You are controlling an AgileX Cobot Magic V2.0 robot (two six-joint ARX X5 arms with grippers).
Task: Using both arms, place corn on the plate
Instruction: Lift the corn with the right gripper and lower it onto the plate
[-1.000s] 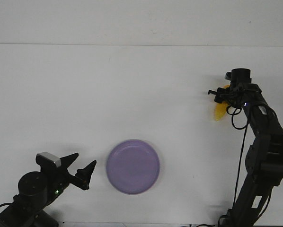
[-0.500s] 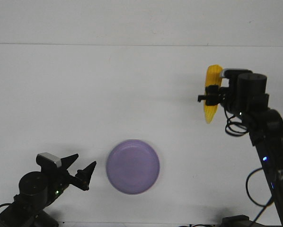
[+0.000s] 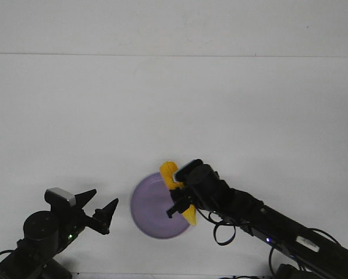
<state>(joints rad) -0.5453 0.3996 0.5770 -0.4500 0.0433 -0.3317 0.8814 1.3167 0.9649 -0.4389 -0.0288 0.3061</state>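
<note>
The right gripper (image 3: 183,204) grips the corn (image 3: 175,183) over the right part of the lavender plate (image 3: 151,206), the cob running from the plate's far rim toward its near right edge. At the table's (image 3: 174,116) near left corner, the left gripper (image 3: 103,210) sits with fingers spread, just beside the plate.

A robot test bench in a lab: a bare white counter (image 3: 174,116) runs back to a plain white wall (image 3: 174,26). Two black arms with loose cables stand at the near edge, with only a plastic plate (image 3: 153,215) and a corn (image 3: 173,177) as props.
</note>
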